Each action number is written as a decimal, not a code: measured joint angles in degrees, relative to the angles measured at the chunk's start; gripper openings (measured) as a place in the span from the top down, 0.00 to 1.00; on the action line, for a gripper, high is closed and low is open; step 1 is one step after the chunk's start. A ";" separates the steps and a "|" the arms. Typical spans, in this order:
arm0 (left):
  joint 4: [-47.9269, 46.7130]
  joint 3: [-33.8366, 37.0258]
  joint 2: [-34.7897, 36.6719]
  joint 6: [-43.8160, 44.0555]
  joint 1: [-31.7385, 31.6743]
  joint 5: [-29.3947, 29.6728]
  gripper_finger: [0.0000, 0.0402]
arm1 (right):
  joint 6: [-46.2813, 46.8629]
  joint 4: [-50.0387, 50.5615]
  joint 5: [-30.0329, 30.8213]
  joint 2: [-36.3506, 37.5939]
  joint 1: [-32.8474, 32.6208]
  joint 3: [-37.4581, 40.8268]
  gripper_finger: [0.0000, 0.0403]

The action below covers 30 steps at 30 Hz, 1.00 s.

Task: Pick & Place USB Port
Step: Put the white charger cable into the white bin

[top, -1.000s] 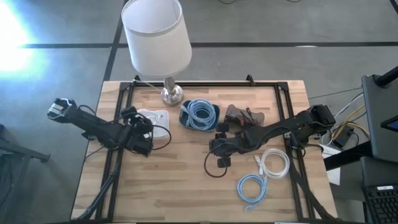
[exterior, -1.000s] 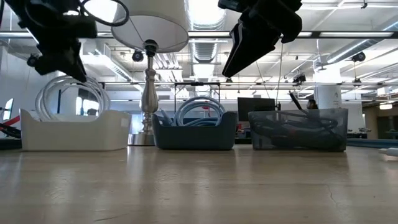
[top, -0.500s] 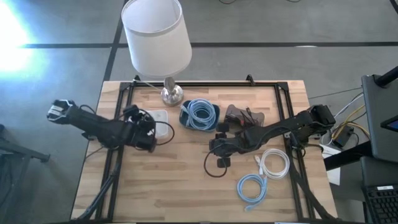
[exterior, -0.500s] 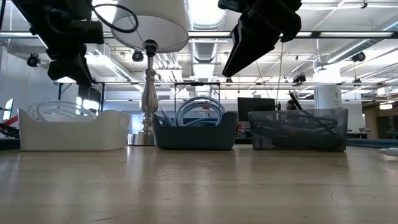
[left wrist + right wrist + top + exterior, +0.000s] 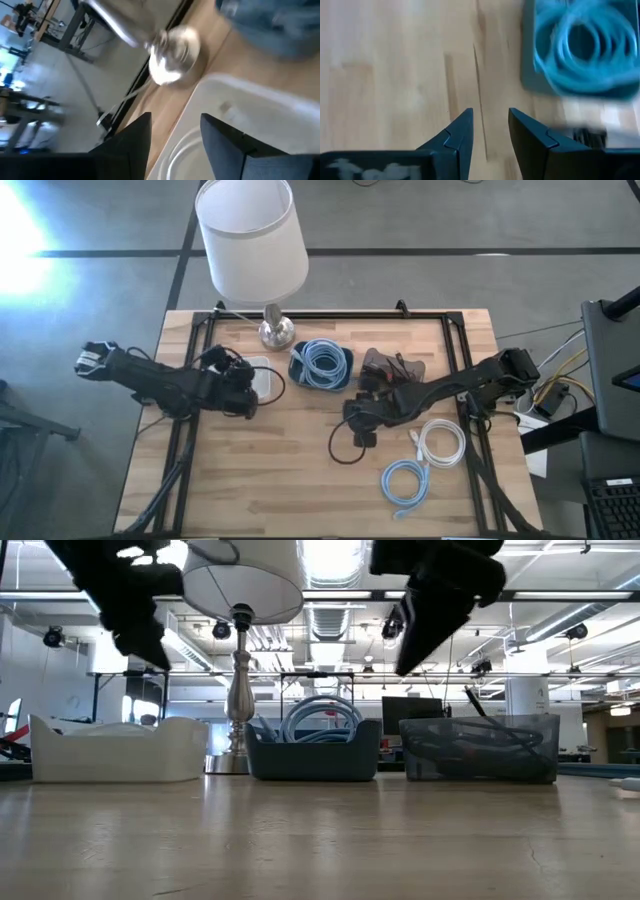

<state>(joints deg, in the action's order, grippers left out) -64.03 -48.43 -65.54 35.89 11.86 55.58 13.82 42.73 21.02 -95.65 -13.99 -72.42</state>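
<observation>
Looking from the high view: left gripper has slid toward the table's middle over the last second and now hangs over the near edge of the white bin, whose white cable has dropped back inside. Right gripper sits mid-table beside the black cable, having nudged slightly toward the grey bin.

Low view: white bin shows no loop standing above its rim any more; a second ago one did. Both arms are up off the wood.

Left wrist view: fingers apart, nothing between them, white cable lying in the bin below, lamp base beyond.

Right wrist view: fingers apart and empty over bare table, blue bin of blue cable ahead.

Read: white-cable drop looks done. I can't make out a USB port anywhere, probably among the black bits by the right gripper.
</observation>
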 joint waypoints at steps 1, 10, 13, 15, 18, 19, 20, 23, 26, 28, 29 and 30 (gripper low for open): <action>1.44 -0.75 0.00 -0.72 0.00 0.08 0.57 | 1.59 2.71 0.00 0.13 -0.01 -0.49 0.71; 15.70 -8.36 0.00 -4.73 0.00 -1.42 0.57 | 18.18 20.51 0.00 6.34 -0.01 3.16 0.73; 18.54 -8.57 0.00 -5.91 0.04 -2.66 0.57 | 28.43 20.51 -1.91 11.16 -0.01 8.03 0.73; 19.21 -8.53 -0.03 -5.93 0.07 -2.66 0.57 | 37.18 20.10 -5.53 14.59 -0.10 11.90 0.73; 19.24 -8.42 -0.50 -5.93 0.07 -2.77 0.57 | 49.08 19.12 -7.91 19.00 -1.26 18.12 0.73; 19.24 -8.41 -0.71 -5.93 0.07 -2.81 0.57 | 51.52 18.85 -8.02 20.35 -1.97 20.12 0.73; 19.33 -8.41 -0.83 -5.93 0.07 -2.81 0.57 | 53.64 18.44 -8.49 21.54 -2.75 22.01 0.73; 19.42 -8.40 -1.62 -5.93 0.07 -2.80 0.57 | 61.14 17.29 -13.09 24.14 -4.84 26.86 0.73; 19.47 -8.35 -2.57 -5.93 0.07 -2.81 0.57 | 67.84 16.28 -15.76 25.78 -7.00 30.46 0.71; 19.49 -8.35 -3.16 -5.93 0.07 -2.81 0.57 | 71.44 15.37 -16.68 25.96 -8.21 32.19 0.70; 19.49 -8.35 -3.44 -5.93 0.07 -2.81 0.57 | 73.04 15.06 -17.06 25.96 -8.68 32.91 0.70; 19.54 -8.35 -3.78 -5.93 0.07 -2.81 0.57 | 74.66 14.94 -17.16 25.95 -9.24 33.52 0.69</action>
<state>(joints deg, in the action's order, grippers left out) -44.48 -56.77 -69.32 29.95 11.92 52.77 88.49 57.68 3.86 -69.69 -23.23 -38.90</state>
